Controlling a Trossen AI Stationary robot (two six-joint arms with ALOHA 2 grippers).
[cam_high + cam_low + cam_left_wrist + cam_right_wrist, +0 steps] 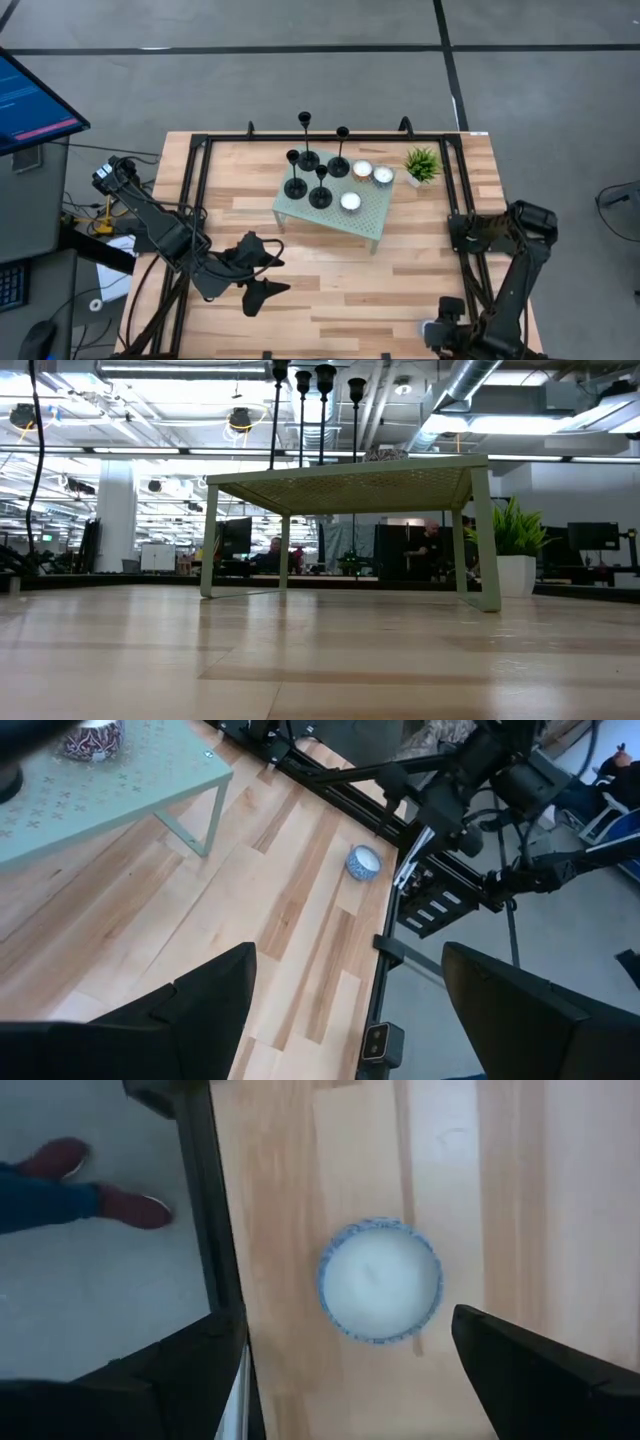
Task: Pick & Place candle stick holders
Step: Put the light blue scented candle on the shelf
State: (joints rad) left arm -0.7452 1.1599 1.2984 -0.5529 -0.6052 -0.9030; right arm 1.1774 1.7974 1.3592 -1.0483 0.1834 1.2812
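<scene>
Presently all four candle stick holders (318,165) stand upright in a cluster on the far-left part of the pale green perforated stand (368,222), with three white tealight candles (363,170) beside them and a small potted plant (421,165) just off the stand's right end. Each holder looks like rigid black metal, probably light but top-heavy on its thin stem (the disc base is what keeps it standing), so a careless nudge could topple one into its neighbours. The stem, midway up, seems the sensible place to pinch; the smooth metal may slip unless squeezed squarely. The left gripper (262,272) hangs over the bare table near the stand's front-left corner, its fingers spread wide and empty. The right gripper (345,1370) hovers, also wide apart, directly above a blue-rimmed candle (380,1280) at the table's near right edge.
</scene>
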